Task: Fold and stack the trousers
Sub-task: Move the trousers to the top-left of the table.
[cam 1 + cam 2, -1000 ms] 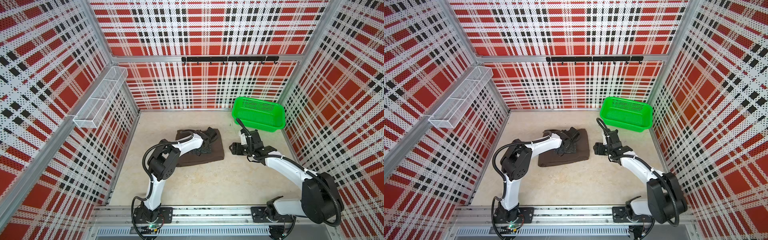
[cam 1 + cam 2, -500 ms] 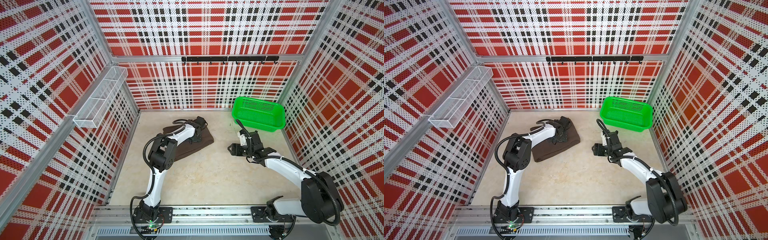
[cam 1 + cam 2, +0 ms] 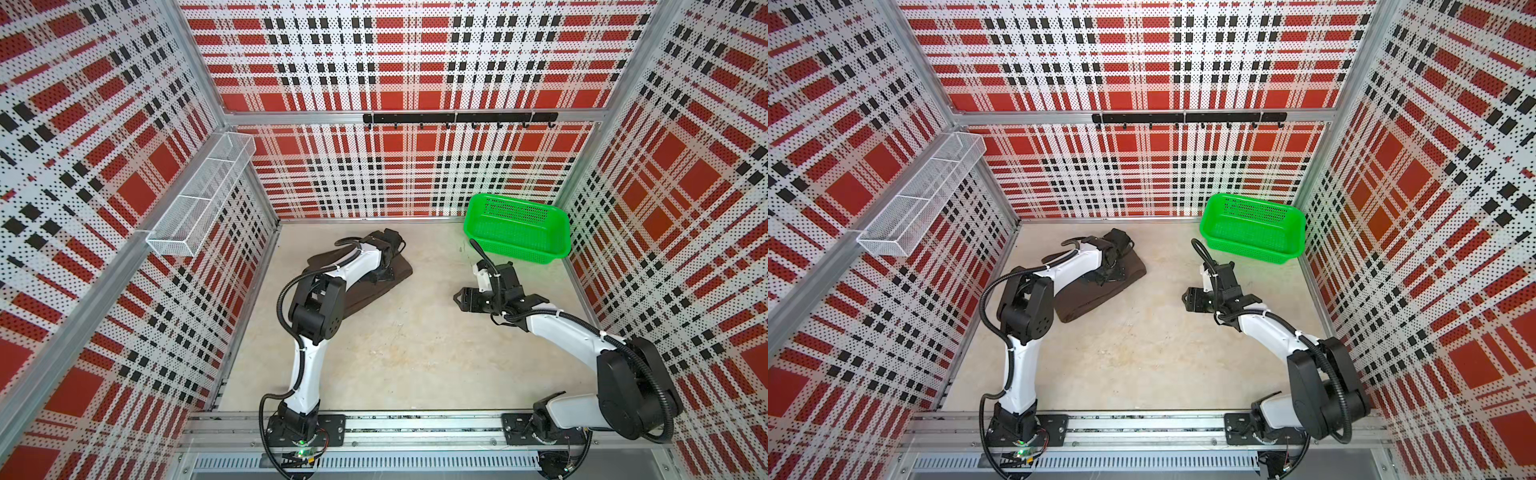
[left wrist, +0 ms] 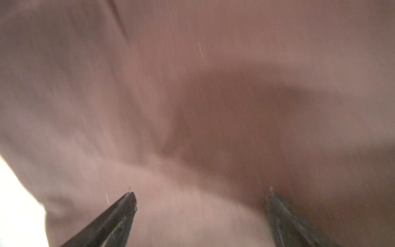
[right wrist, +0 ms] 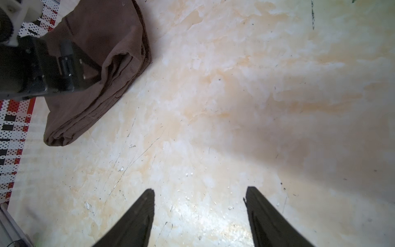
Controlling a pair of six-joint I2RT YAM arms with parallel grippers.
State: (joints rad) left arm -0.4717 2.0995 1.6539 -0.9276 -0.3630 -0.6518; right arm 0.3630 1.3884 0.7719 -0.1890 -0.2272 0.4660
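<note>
The trousers (image 3: 398, 272) lie folded into a thick brown bundle on the pale floor (image 3: 415, 357), at about eleven o'clock from the floor's middle. They are close to the wall on that side, and the long edge is slanted, running from roughly eight o'clock up toward two o'clock. In the right wrist view the trousers (image 5: 96, 40) show several stacked layers along the near edge, with one rounded corner bulging. The left arm reaches over the bundle, and its left pincer (image 4: 201, 193) stands wide. Both dark fingertips (image 4: 128, 201) are spread well apart, right down at the cloth with nothing clamped between them. That view is blurred, so I cannot tell how hard they bear on it. Over at three o'clock the right pincer (image 3: 457, 297) hangs above bare floor, pointing toward nine o'clock. It is well apart from the trousers, its jaws parted to a middling width and empty, as its own wrist view (image 5: 199, 190) makes plain. A green basket (image 3: 515, 255) sits in the corner at one o'clock, just behind the right arm's wrist. A white wire shelf (image 3: 199, 195) is fixed to the wall at nine o'clock, and a black hook rail (image 3: 457, 117) runs along the wall at twelve.
</note>
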